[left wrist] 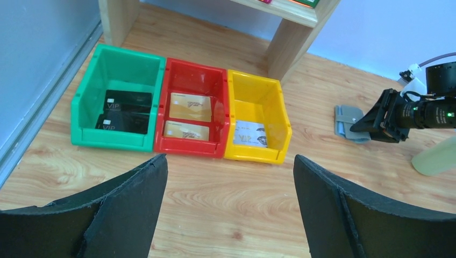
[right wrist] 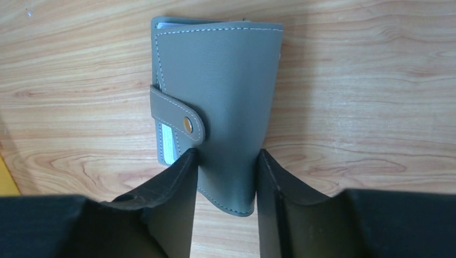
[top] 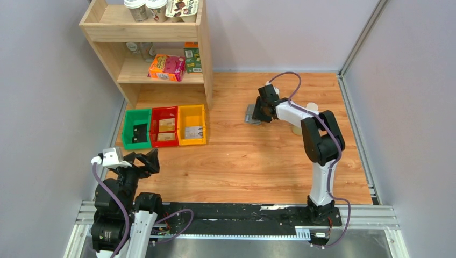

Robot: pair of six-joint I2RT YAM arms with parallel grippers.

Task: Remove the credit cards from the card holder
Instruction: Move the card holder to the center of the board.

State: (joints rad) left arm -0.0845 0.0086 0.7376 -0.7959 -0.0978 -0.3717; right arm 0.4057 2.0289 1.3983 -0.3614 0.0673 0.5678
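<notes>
1. Black, matte, wedge-shaped fingers (right wrist: pixel 172 199) of my right gripper (right wrist: pixel 227 156) fill the bottom of the right wrist view. They are closing on the card holder (right wrist: pixel 220 80) at its near end.
2. That card holder is smooth grey, leather-like material with pale stitching along its borders. It is folded closed and lies on the wood-grain table (right wrist: pixel 349 80).
3. Its rounded closing tab (right wrist: pixel 175 113) wraps over from the left edge and is fastened by a small round metal snap (right wrist: pixel 187 124).
4. Beneath the tab a pale bluish-white strip (right wrist: pixel 166 142) shows at the open edge. I cannot tell whether it is a card or a slot lining.
5. From above, the holder sits at the far middle of the table, well apart from the bins.
6. My left gripper (left wrist: pixel 230 161) is released, its curved black fingers spread wide with nothing between them, over the near left of the table.
7. Ahead of it three glossy plastic bins stand side by side.
   - The green bin (left wrist: pixel 86 107) holds black cards (left wrist: pixel 125 110).
   - The red bin (left wrist: pixel 161 134) holds two gold cards (left wrist: pixel 188 107).
   - The yellow bin (left wrist: pixel 285 129) holds a pale printed card (left wrist: pixel 250 134).
8. Behind the bins stands a light wooden shelf (top: pixel 204 59).
</notes>
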